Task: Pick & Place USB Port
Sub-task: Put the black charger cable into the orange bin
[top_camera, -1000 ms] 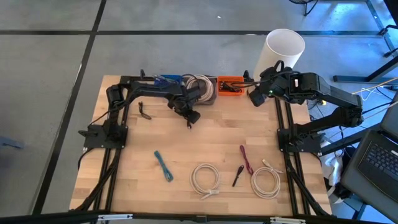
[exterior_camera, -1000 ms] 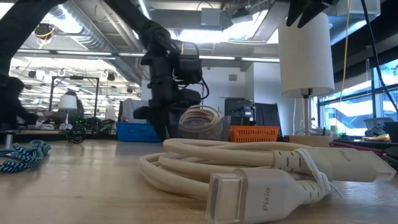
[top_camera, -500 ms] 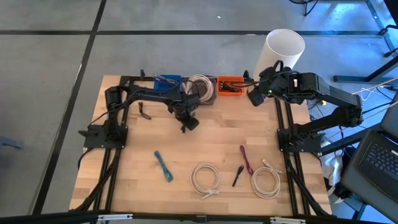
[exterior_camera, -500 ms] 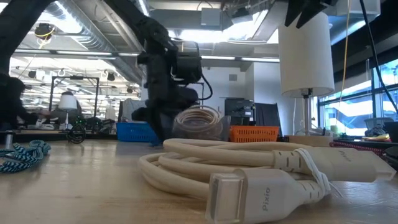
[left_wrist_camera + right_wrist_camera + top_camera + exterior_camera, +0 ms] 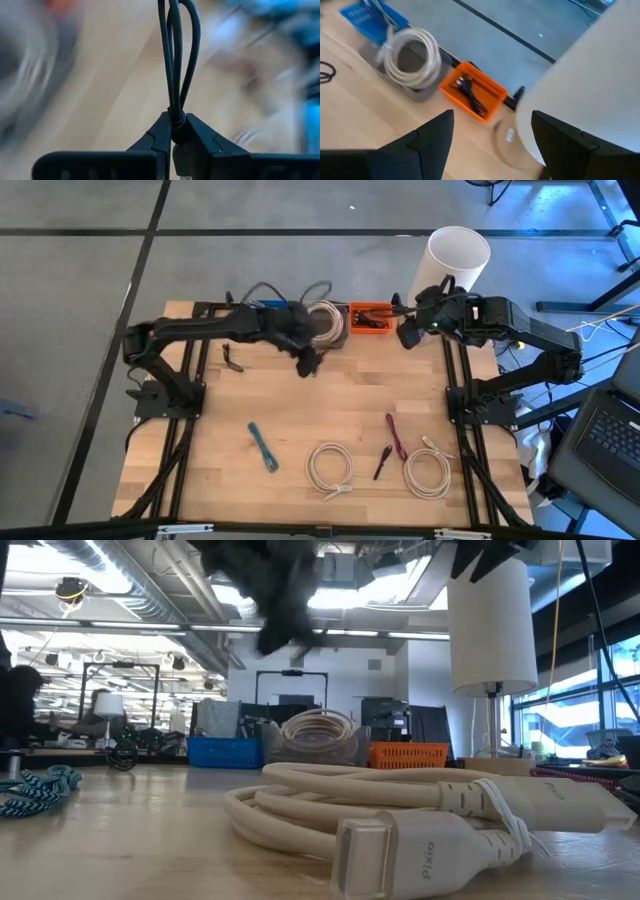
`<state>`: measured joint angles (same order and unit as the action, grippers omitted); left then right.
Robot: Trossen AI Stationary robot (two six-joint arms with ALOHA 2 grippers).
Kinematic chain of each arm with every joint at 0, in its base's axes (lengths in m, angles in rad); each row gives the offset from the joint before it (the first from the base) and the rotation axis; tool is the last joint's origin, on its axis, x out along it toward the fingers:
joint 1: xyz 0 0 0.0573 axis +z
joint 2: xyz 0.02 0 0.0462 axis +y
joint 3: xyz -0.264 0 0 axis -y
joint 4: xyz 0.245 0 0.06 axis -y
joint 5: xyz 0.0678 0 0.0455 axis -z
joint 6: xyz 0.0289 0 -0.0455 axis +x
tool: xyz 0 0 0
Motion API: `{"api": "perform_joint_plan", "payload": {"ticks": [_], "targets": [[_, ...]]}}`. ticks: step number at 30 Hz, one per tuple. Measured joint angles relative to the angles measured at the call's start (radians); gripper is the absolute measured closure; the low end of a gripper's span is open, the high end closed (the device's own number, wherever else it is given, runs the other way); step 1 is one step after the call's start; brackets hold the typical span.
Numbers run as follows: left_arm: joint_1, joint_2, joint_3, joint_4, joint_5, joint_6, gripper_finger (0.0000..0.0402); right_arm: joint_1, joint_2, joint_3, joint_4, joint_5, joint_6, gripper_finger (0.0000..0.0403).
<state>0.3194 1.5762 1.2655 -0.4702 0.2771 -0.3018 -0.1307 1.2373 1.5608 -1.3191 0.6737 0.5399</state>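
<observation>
My left gripper [image 5: 308,362] is raised above the table's far middle, just in front of the bins, and is shut on a bundled black cable [image 5: 172,60]. In the low view it is a dark blur at the top [image 5: 280,585]. My right gripper [image 5: 408,335] is open and empty, held above the table's far right beside an orange bin [image 5: 368,318] that holds black cables [image 5: 470,95]. A grey bin [image 5: 395,75] holds a white cable coil [image 5: 325,320], and a blue bin [image 5: 268,308] stands to its left. My left gripper pinches the black cable bundle between its two fingers at the tied waist [image 5: 175,116], where the strands are wrapped together. The long loop [image 5: 187,45] runs straight out beyond the fingertips. The bundle is lifted clear of the table.
A tall white cylinder [image 5: 455,255] stands off the far right corner, close to my right gripper. On the table lie a small black cable [image 5: 232,358], a teal cable [image 5: 263,446], two white coils [image 5: 330,468] [image 5: 428,472], a maroon cable [image 5: 396,436] and a black piece [image 5: 382,462].
My left gripper has gone up, out of the low view's middle to its top, and a little toward the table's far edge and the bins, now shut, its arm swinging high. My right arm has kept still.
</observation>
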Motion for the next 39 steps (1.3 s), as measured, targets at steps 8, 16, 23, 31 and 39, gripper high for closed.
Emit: {"api": "perform_joint_plan", "payload": {"ticks": [8, 16, 23, 31, 39], "targets": [[0.086, -0.002, 0.001, 0.692, 0.283, -0.003, 0.0375, 0.004, 0.0, 0.0, 0.274, -0.196, -0.161, 0.0134], [0.102, 0.009, 0.001, 0.906, 0.347, -0.051, 0.0375, 0.004, 0.007, 0.0, 0.63, -0.341, -0.339, 0.0134], [0.102, 0.009, 0.001, 0.916, 0.346, -0.05, 0.0375, 0.004, 0.074, 0.0, 0.752, -0.427, -0.365, 0.0135], [0.1, 0.009, 0.001, 0.911, 0.345, -0.055, 0.0375, 0.004, 0.169, 0.0, 0.823, -0.492, -0.365, 0.0143], [0.099, 0.009, 0.001, 0.864, 0.357, -0.051, 0.0375, 0.003, 0.175, 0.0, 0.821, -0.494, -0.379, 0.034]]}}
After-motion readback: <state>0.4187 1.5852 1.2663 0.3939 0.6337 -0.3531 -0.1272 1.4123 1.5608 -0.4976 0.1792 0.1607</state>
